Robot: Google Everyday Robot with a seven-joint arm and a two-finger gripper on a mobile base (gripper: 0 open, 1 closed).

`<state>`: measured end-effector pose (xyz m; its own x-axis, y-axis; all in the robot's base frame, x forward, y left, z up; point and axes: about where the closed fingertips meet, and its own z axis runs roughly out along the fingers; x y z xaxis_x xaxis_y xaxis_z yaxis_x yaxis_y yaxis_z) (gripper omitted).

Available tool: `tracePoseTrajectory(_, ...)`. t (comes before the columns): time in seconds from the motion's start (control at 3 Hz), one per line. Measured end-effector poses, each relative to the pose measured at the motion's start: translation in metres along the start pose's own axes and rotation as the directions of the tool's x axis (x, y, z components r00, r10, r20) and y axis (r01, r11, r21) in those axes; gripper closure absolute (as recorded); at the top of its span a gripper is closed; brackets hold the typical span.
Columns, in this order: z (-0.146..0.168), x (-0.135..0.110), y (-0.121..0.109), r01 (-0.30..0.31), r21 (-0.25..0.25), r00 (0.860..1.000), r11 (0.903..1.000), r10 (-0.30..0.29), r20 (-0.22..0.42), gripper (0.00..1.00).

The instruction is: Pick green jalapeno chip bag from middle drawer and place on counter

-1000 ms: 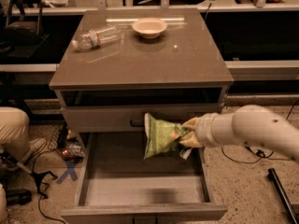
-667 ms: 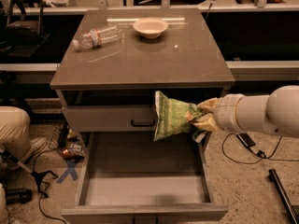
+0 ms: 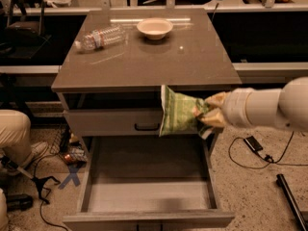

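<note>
Since the earlier frames the green jalapeno chip bag (image 3: 178, 113) had risen clear of the middle drawer (image 3: 144, 177). It hung upright in the air in front of the cabinet's right side, with its top edge level with the front lip of the counter (image 3: 192, 61). The gripper (image 3: 206, 117) was at the bag's right side, its yellowish fingers clamped on the crinkled foil. The white arm (image 3: 269, 107) reached in from the right.

The middle drawer stood pulled out towards the near side, below the bag. It was a deep grey box, and its plain pale floor and thin side walls were in view. Above it, the shallower drawer front (image 3: 110, 121) with its black handle (image 3: 146, 127) was pushed in.

The counter was a glossy grey-brown slab. On its far part sat a shallow, round, pale bowl (image 3: 154, 28). To the bowl's left, a clear plastic water bottle (image 3: 100, 37) lay on its side.

The bag's right edge was hidden behind the fingers. The arm was cut off at the right border and the drawer's near front at the bottom border. At the left, only part of a tan-clothed leg (image 3: 14, 134) showed. A blue cross of tape (image 3: 72, 176) marked the speckled floor beside the drawer.
</note>
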<state>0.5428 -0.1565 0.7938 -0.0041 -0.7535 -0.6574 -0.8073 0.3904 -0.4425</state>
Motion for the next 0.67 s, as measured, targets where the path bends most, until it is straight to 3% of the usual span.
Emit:
tracePoseTrajectory(0.33, -0.008, -0.041, -0.053, 0.008, 0.018, 0.996, 0.9998, -0.009, 0.085, 1.0)
tracePoseTrajectory(0.67, -0.006, -0.072, -0.105, -0.011, 0.045, 0.992, 0.9989, 0.005, 0.129, 1.0)
